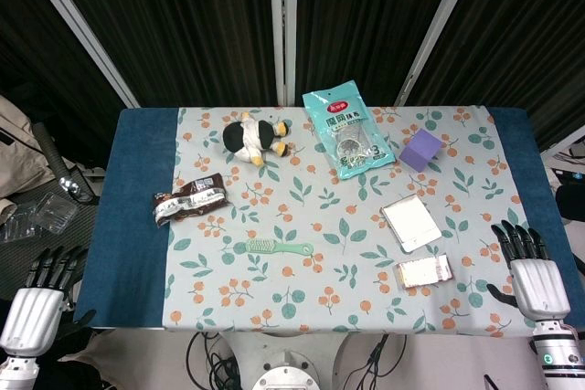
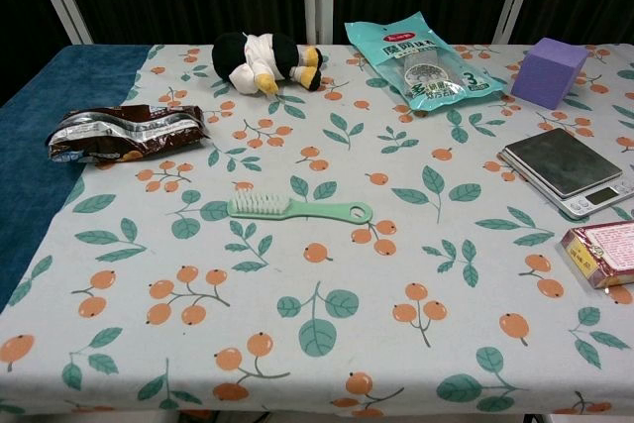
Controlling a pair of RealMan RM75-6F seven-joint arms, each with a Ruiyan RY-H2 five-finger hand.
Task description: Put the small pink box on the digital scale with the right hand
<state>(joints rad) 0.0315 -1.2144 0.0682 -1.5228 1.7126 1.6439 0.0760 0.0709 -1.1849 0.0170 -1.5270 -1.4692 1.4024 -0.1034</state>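
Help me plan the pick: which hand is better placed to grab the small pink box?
Right. The right hand hovers just beside the small pink box; the left hand is off the table's opposite edge.

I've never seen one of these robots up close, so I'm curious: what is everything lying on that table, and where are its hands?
Tablecloth: one, pale with leaf and orange-fruit print, over a blue table.
Plush toy: one, black, white and yellow, far side, left of centre.
Sealed bag: one, teal, far side near the middle.
Purple block: one, far right.
Snack wrapper: one, dark brown, left side.
Brush: one, mint green, near the centre.
Digital scale: one, silver with dark platform, right side, nothing on it.
Small pink box: one, just nearer than the scale.
Left hand: near left corner, off the table, holding nothing.
Right hand: near right edge, holding nothing.
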